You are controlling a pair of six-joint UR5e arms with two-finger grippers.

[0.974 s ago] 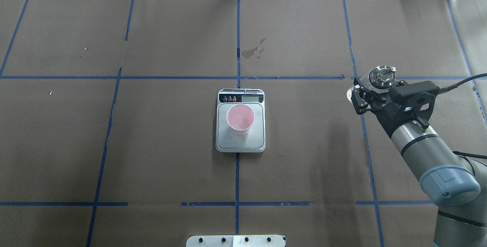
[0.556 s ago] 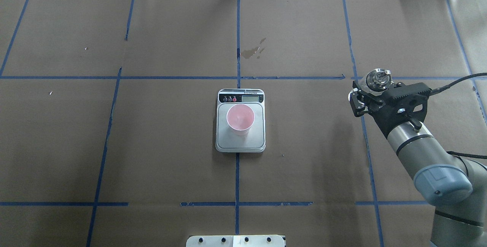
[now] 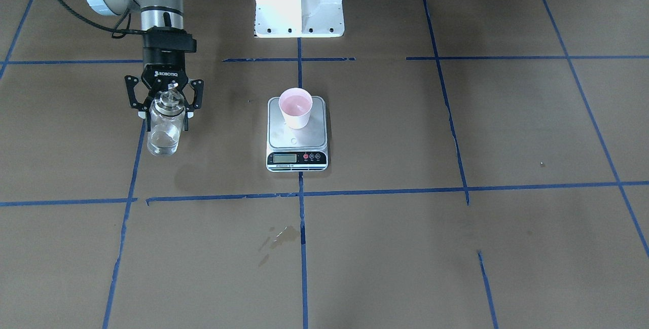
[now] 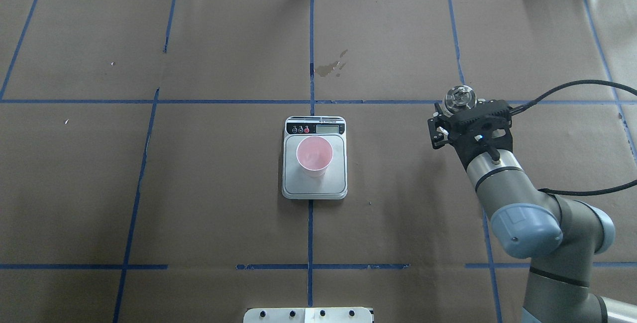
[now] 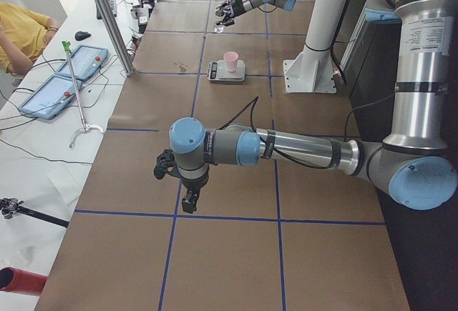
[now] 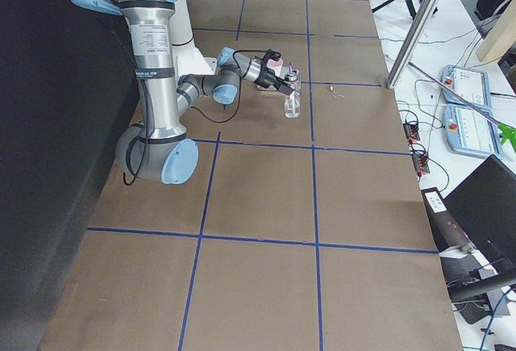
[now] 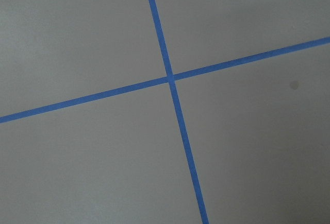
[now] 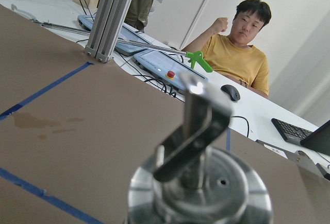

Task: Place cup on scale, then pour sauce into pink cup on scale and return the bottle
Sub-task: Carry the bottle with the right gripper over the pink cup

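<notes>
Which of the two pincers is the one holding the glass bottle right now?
The right pincer: it grips the bottle near its neck, off to one side of the scale. The left pincer hangs over the table, nothing visible in it.

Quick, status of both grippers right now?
Left gripper: open and empty; it shows only in the side view.
Right gripper: closed, holding the clear cylindrical glass bottle with silver pourer cap.
</notes>
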